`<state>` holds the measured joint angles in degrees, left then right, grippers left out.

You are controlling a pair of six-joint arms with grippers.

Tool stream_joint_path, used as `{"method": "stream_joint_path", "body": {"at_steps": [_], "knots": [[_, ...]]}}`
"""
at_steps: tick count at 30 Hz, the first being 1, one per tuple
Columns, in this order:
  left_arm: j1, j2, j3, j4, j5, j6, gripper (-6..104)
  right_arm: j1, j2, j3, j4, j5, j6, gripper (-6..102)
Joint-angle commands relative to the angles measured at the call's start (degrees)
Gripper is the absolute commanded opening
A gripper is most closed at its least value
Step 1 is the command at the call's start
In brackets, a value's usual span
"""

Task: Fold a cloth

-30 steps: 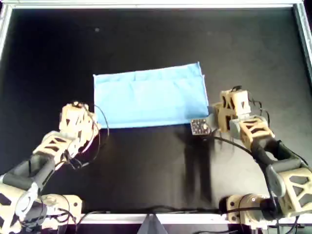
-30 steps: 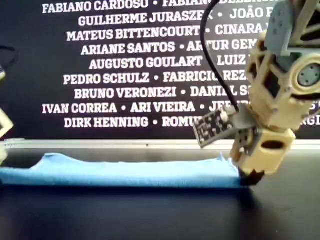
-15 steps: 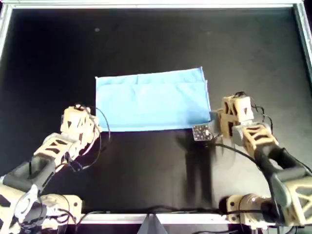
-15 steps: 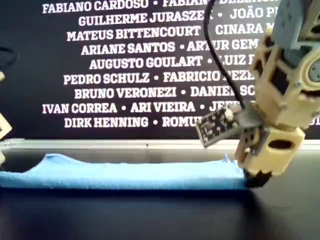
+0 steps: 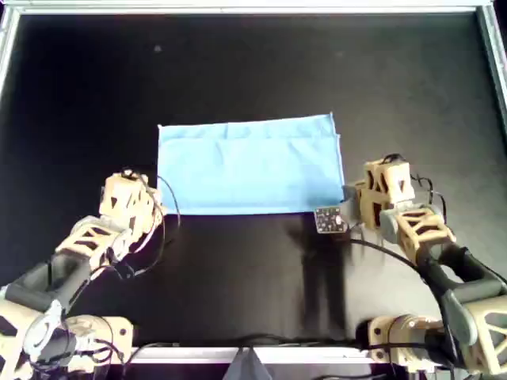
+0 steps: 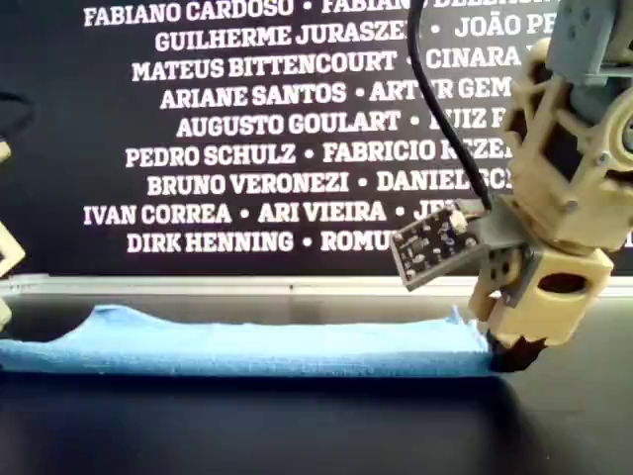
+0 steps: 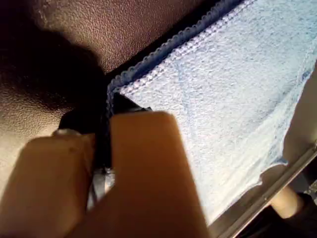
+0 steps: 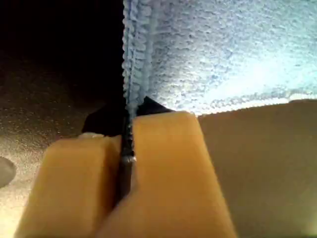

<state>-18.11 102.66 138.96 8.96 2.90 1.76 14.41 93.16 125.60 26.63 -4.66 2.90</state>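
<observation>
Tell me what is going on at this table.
Two tan arms are folding a light-blue square of thin soft fabric. It lies on the black tabletop already doubled into a rectangle. The left tool is shut on the corner at the overhead view's lower left, and the right tool is shut on the corner at its lower right. Both corners sit low at the tabletop.

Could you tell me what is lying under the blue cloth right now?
The cloth lies folded on the black table, which shows all around it. The left tool and right tool pinch its near corners. Anything beneath the fabric is covered.
</observation>
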Motion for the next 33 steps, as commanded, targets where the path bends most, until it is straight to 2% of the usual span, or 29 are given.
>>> {"method": "stream_joint_path", "body": {"at_steps": [1,7,9,12,15,18,20,22,25,26,28,33], "knots": [[0.4,2.7,-0.5,-0.4,-0.5,-0.3,0,-0.2,2.9,-0.9,-0.3,0.4,-0.35,1],[0.7,2.9,-0.6,-0.4,-0.6,-0.4,0,-0.2,3.1,-0.4,-0.3,0.1,-0.35,2],[0.9,3.5,-0.6,-0.4,-1.4,-0.4,0,-0.2,3.4,-0.4,-0.3,0.4,0.35,2],[1.0,5.5,-0.4,-0.4,-1.6,-0.4,4,-0.2,3.4,-0.4,-0.5,0.7,-0.26,4],[0.6,6.9,-0.4,-0.4,-1.7,-0.4,17,-0.2,2.8,-0.4,-0.9,0.8,-0.44,13],[0.6,7.0,-0.4,-0.4,-1.3,-0.4,32,-0.4,3.4,-0.6,-1.0,0.8,-0.35,28],[0.4,7.0,-0.4,-0.4,-0.7,0.4,39,-0.9,3.4,-1.4,-1.0,0.9,0.53,39],[0.4,6.4,-0.4,-0.4,-1.3,0.4,44,-1.1,3.4,-1.3,-1.0,0.9,-0.35,48],[1.0,7.2,-1.0,-0.4,-1.7,-0.3,47,-1.1,3.5,-0.8,-1.0,0.8,0.35,59],[1.0,7.5,-1.0,-0.4,-1.7,-0.3,47,-0.5,3.6,-0.5,-1.0,0.8,-0.35,62],[1.0,8.6,-0.4,-0.4,-1.7,-0.3,47,-0.4,3.6,-0.3,-1.0,0.8,-0.44,67],[1.3,14.4,2.5,-0.3,-1.8,0.6,47,-1.2,6.4,3.7,-0.9,0.9,-0.53,73]]}}
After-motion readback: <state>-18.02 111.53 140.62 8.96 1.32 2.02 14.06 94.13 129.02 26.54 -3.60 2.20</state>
